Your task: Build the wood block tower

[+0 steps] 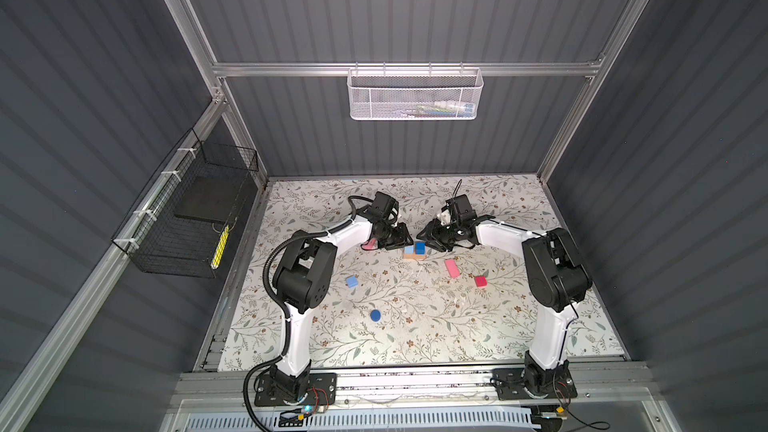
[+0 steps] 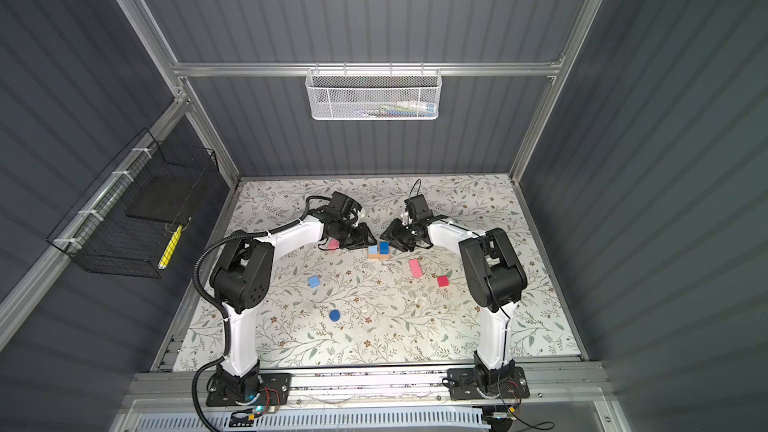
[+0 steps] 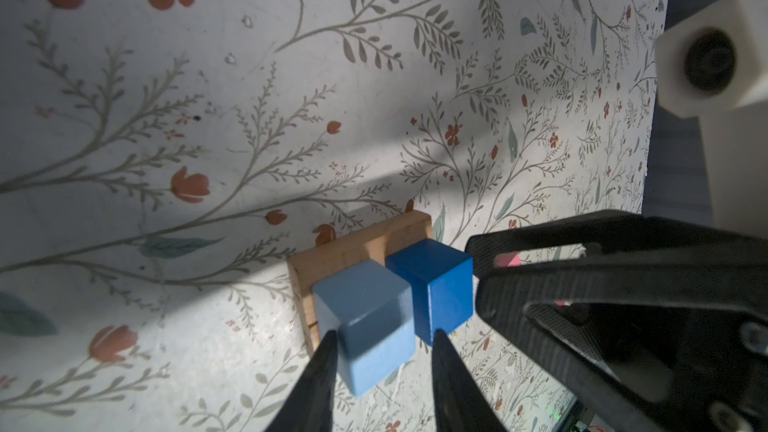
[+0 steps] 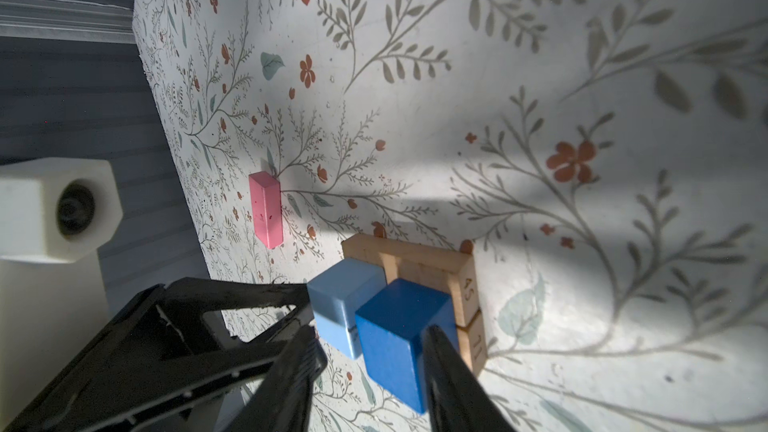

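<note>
left wrist view: left tool (image 3: 385, 332) straddles light blue cube (image 3: 365, 305), cannot tell if pinching. right tool (image 4: 370, 328) spread around dark blue cube (image 4: 399, 322) at its 3 o'clock; both top tan blocks (image 4: 419, 270).

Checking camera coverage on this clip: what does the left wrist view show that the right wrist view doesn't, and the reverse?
Left wrist only: the left fingers sitting one each side of the light blue cube. Right wrist only: the right fingers one each side of the dark blue cube, a whole pink oblong lying apart, digits on the ends of the tan base. Both: the two cubes side by side on the tan base.
</note>
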You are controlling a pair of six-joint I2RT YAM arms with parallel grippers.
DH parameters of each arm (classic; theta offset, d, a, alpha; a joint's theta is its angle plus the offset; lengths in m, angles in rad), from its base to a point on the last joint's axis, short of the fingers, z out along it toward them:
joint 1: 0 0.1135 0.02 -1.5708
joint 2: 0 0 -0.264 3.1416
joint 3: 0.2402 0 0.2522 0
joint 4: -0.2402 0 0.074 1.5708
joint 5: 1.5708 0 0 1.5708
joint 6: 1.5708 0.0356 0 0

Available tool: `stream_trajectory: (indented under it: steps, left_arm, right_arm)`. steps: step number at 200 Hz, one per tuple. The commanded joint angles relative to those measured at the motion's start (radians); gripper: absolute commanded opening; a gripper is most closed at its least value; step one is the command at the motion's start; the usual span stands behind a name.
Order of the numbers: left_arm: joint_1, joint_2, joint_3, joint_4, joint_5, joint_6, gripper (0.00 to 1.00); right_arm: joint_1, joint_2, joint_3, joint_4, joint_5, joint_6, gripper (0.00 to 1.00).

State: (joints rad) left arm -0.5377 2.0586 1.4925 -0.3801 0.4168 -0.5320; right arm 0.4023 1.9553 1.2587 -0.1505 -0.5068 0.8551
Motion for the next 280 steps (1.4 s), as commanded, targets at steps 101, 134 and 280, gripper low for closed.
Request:
stream_trajectory:
  steps: [101,134,280]
  left_arm:
    - [-0.007,0.020,0.017,-0.013,0.019,-0.008,0.35]
    - [-0.007,0.022,0.017,-0.013,0.018,-0.008,0.34]
    - [-0.007,0.021,0.012,-0.006,0.028,-0.006,0.32]
  right_arm:
    - [0.006,0.019,0.018,-0.031,-0.007,-0.003,0.40]
    - [0.008,0.020,0.015,-0.036,-0.003,0.002,0.38]
    - [0.011,0.027,0.014,-0.042,0.001,0.006,0.34]
